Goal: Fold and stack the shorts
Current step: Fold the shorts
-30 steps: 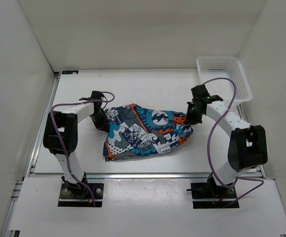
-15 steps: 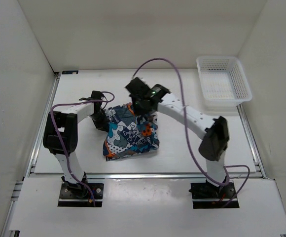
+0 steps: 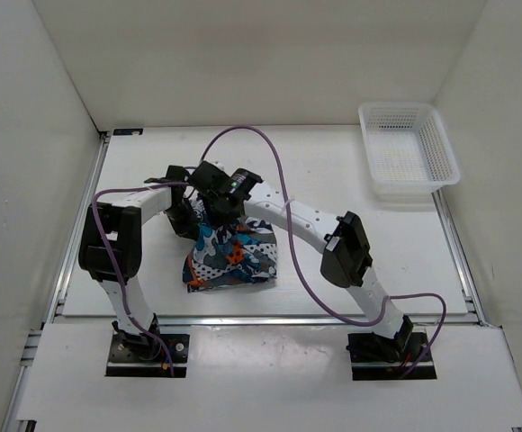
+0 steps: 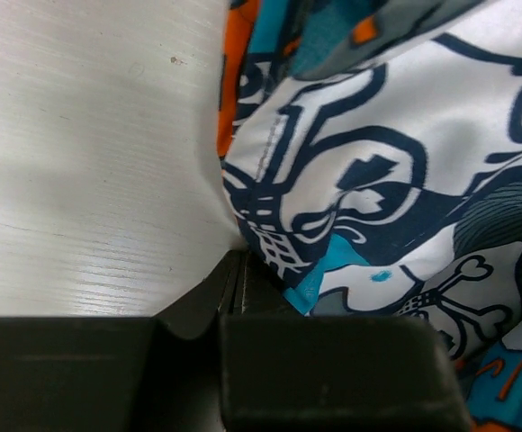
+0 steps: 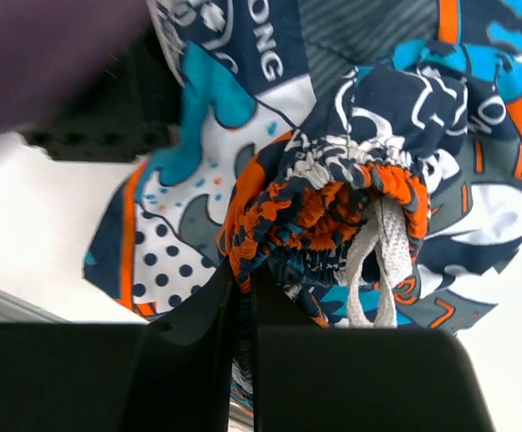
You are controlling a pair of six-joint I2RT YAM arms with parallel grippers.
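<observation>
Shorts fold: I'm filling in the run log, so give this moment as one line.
item: patchwork-print fabric shorts, bunched on white table | left jaws: shut on shorts' edge | right jaws: shut on drawstring waistband

I see the shorts (image 3: 234, 261) in navy, teal, orange and white patchwork, with polka dots and skulls. The basket (image 3: 405, 148) at upper right is white mesh.

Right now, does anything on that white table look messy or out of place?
Only the patchwork-print fabric shorts: they lie bunched and lopsided, not flat, between the arms. The right gripper pinches the crumpled orange waistband, and a white drawstring dangles loose from it.
</observation>
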